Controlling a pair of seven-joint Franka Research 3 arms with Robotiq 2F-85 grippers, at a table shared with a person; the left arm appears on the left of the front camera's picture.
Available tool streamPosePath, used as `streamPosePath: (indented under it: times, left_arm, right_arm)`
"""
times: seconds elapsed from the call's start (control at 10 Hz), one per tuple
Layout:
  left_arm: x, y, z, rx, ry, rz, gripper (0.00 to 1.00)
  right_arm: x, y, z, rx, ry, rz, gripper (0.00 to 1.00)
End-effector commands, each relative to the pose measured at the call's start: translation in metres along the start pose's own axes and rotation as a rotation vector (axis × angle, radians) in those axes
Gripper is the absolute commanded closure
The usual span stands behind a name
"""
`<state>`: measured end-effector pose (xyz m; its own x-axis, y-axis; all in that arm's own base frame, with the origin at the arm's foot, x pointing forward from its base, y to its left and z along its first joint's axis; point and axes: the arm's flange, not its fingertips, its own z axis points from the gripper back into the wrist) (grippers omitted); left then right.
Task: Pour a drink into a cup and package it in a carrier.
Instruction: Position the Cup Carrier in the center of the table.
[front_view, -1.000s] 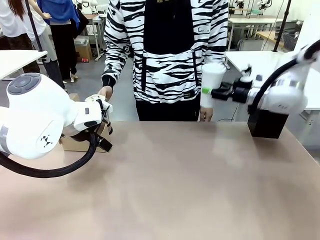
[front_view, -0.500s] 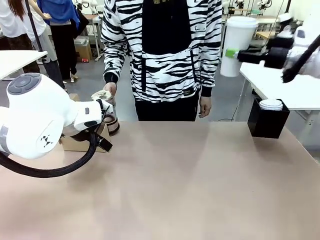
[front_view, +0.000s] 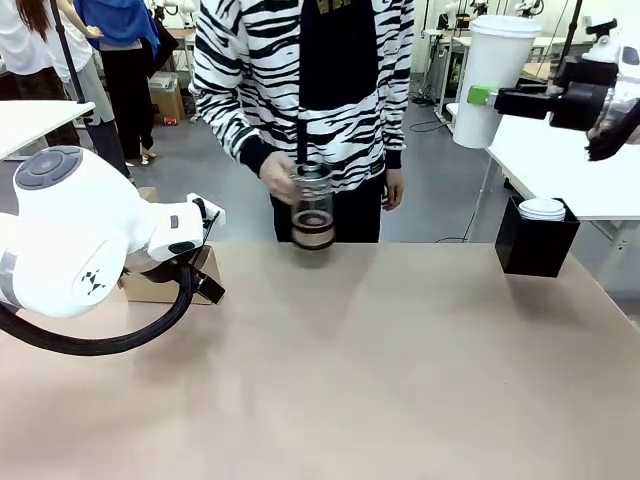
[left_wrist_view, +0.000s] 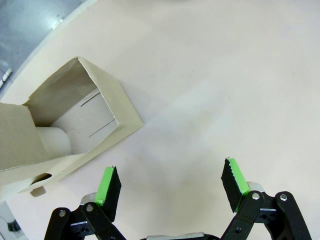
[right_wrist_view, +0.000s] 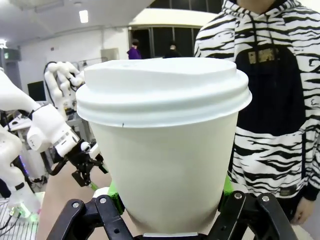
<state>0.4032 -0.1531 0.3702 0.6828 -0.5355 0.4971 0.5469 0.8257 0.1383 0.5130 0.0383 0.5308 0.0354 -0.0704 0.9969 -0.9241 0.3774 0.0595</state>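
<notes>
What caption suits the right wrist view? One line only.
Right tool grips a lidded white cup before a person in stripes.

A: Paper cup (right_wrist_view: 165, 170)?
B: Matt white paper, smooth. Lid (right_wrist_view: 160, 87) looks plastic, smooth, slight sheen.
A: Carrier (left_wrist_view: 85, 117)?
B: Brown cardboard, matt, raw cut edges. Table (left_wrist_view: 210, 75): pale, smooth, matt.
A: Jug (front_view: 313, 207)?
B: Clear glass, glossy, w/ metal bands. Left arm shell (front_view: 70, 240): glossy white plastic. Left gripper (left_wrist_view: 170, 167): black plastic fingers (left_wrist_view: 245, 217), matt green pads (left_wrist_view: 109, 182). Person's hoodie (front_view: 300, 80): soft cloth.
</notes>
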Motion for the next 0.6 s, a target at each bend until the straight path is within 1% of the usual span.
streamPosePath:
  times: [0.0,0.5]
  left_arm:
    - [-0.0006,0.001,0.0003,-0.002,-0.001,0.003,0.0]
    - [-0.0006,0.001,0.0003,-0.002,-0.001,0.003,0.0]
  right_arm:
    - [0.0065,-0.0043,-0.0047,-0.017,0.004,0.016,0.2]
    - [0.0065,-0.0043,-0.0047,-0.017,0.004,0.016,0.2]
